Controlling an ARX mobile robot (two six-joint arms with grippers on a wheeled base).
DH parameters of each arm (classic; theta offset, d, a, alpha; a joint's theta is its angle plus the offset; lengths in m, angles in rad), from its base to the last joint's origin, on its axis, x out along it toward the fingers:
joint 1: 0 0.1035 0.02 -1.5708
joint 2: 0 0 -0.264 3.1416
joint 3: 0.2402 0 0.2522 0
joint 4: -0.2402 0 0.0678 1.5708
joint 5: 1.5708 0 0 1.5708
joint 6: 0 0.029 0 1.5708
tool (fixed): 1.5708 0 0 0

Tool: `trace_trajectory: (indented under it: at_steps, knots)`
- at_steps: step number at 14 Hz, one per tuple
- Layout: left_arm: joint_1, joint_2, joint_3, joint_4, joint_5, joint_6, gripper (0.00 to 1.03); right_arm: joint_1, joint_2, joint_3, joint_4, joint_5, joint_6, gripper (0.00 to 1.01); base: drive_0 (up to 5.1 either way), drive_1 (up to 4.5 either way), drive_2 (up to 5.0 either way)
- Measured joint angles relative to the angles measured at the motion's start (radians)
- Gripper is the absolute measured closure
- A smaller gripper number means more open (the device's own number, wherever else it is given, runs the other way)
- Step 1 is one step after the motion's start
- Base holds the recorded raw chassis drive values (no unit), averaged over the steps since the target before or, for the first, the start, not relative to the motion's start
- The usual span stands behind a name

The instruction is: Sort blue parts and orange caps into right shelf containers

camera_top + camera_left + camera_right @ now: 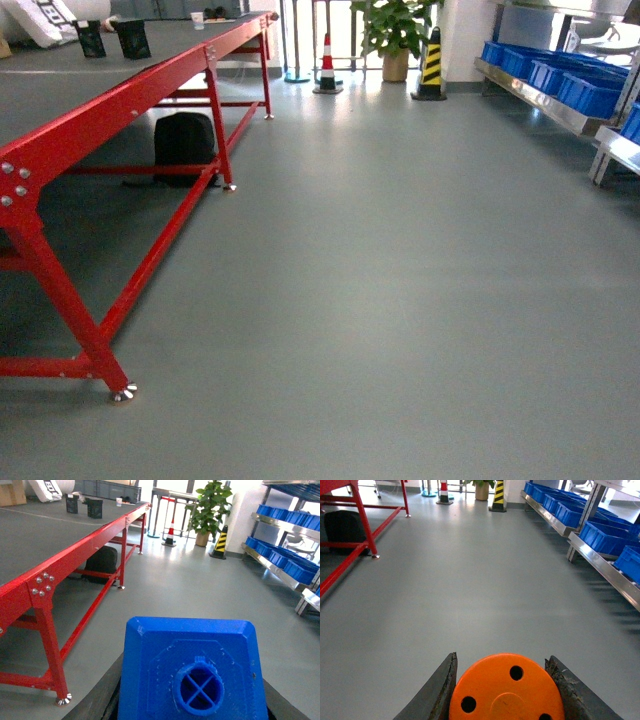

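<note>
In the left wrist view a blue part (192,675) with a round cross-ribbed stud fills the lower frame, and my left gripper (194,697) is shut on it, its dark fingers (107,700) showing at both sides. My right gripper (501,659) is shut on an orange cap (505,692), whose flat holed top faces the camera. The blue shelf containers (590,95) (295,570) (605,535) sit on the steel shelf (540,105) (607,572) far off at the right. Neither gripper appears in the head view.
A long red-framed table (120,110) runs along the left, with a black backpack (183,140) under it. A striped traffic cone (327,65), a yellow-black cone (431,65) and a potted plant (395,30) stand at the far end. Grey floor (400,300) lies between.
</note>
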Motion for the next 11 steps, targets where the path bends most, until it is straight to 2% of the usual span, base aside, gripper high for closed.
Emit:
trace_trajectory:
  at_steps: [3,11]
  knots:
    - [-0.002,0.002,0.000,-0.003,0.000,0.000,0.58,0.000,0.000,0.000,-0.002,0.002,0.000,0.57,5.0,-2.36,-2.4]
    - [-0.002,0.003,0.000,-0.003,0.000,0.000,0.58,0.000,0.000,0.000,0.002,0.000,0.000,0.57,0.3,4.59,-4.0]
